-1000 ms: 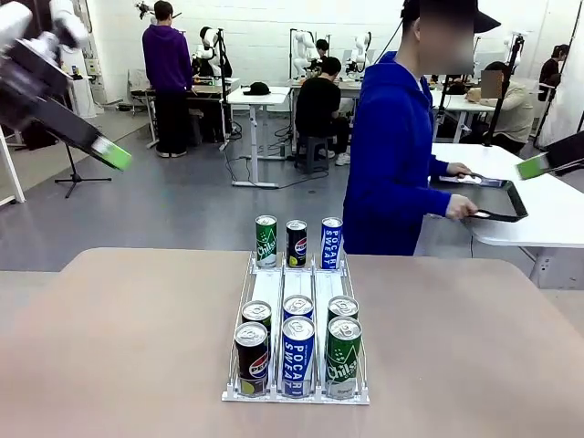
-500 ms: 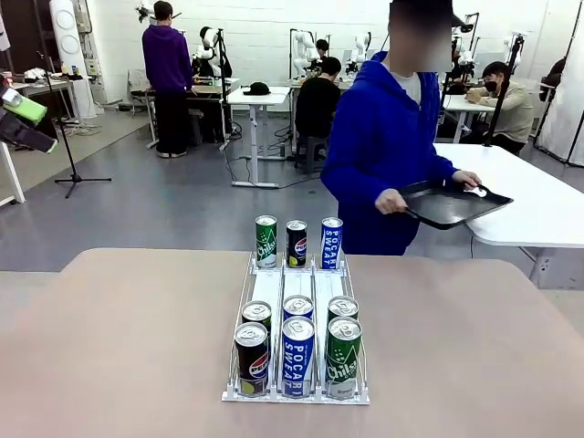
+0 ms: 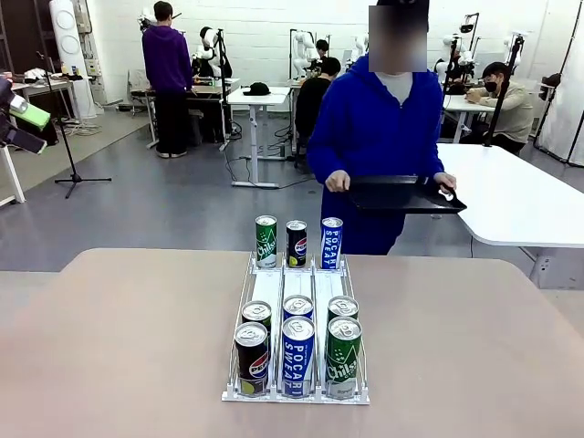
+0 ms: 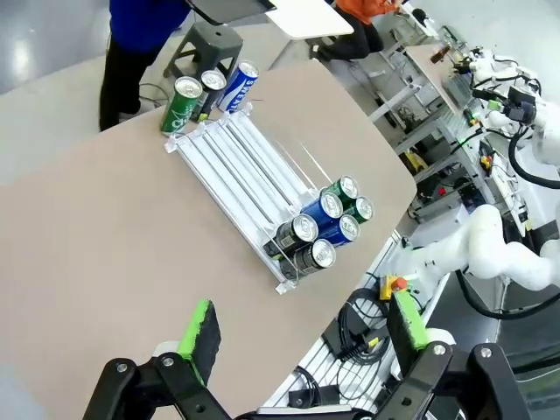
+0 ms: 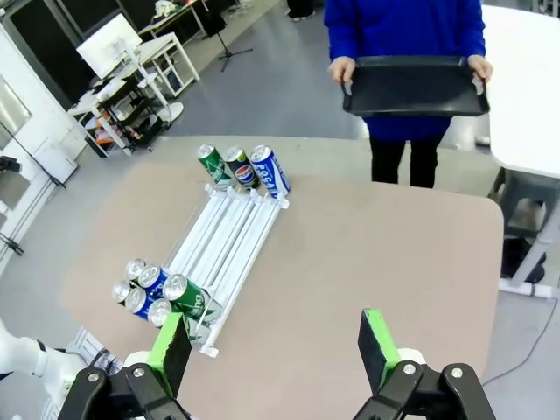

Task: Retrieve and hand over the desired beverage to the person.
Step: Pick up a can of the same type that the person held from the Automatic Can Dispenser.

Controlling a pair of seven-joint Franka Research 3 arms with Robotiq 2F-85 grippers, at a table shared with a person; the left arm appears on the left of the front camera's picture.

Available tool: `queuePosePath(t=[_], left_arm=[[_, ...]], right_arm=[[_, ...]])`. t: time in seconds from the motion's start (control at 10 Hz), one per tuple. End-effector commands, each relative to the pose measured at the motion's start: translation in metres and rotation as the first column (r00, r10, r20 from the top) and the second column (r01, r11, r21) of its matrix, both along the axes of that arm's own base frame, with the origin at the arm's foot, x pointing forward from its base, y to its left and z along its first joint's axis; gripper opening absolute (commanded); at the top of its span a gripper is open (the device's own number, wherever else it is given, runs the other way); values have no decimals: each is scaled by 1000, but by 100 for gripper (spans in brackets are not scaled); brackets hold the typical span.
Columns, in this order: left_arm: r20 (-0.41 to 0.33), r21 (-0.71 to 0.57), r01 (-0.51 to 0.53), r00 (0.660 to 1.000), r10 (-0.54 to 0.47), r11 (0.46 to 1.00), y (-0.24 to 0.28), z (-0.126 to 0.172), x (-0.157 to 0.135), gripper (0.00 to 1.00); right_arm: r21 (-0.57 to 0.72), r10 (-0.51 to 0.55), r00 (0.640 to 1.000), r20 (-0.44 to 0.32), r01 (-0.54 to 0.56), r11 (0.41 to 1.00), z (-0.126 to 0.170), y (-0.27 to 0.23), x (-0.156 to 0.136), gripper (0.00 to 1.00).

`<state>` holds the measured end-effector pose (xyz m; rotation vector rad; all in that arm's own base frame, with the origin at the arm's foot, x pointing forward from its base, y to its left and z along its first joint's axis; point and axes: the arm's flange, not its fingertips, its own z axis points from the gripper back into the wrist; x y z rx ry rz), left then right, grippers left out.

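The person (image 3: 374, 137) in the royal-blue hoodie stands at the table's far side, facing me and holding a black tray (image 3: 401, 194) level in both hands. A white rack (image 3: 269, 287) at mid-table carries upright cans. Its far row is a green Chilsung (image 3: 265, 241), a black Pepsi (image 3: 297, 243) and a blue Pocari Sweat (image 3: 331, 243); several more stand at the near end (image 3: 297, 354). My left gripper (image 3: 23, 128) is high at the far left edge. It is open and empty in its wrist view (image 4: 304, 328), well above the rack (image 4: 236, 166). My right gripper (image 5: 274, 341) is open and empty too, high over the table, with the rack (image 5: 229, 234), the person (image 5: 402, 22) and the tray (image 5: 414, 86) below.
The tan table (image 3: 119, 347) has bare room on both sides of the rack. A white table (image 3: 520, 196) stands behind the person to the right. Other people work at desks in the background, and a tripod stand (image 3: 73, 137) is at the far left.
The person has lifted the tray off the white table, turned and now faces me, holding it with both hands. My left gripper has drawn back to the left edge; the right left the front view.
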<state>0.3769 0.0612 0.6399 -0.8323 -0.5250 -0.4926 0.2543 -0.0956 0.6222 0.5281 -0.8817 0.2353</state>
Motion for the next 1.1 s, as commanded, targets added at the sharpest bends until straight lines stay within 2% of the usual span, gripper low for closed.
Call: queuePosePath(t=[0.0, 1.0], left_arm=[[-15, -22, 17, 1000, -18, 1000, 5, -2, 2, 100], [-15, -22, 17, 1000, -18, 1000, 5, -2, 2, 100]], right_arm=[[17, -9, 1000, 9, 9, 1000, 0, -6, -1, 100], [17, -9, 1000, 9, 9, 1000, 0, -6, -1, 100]])
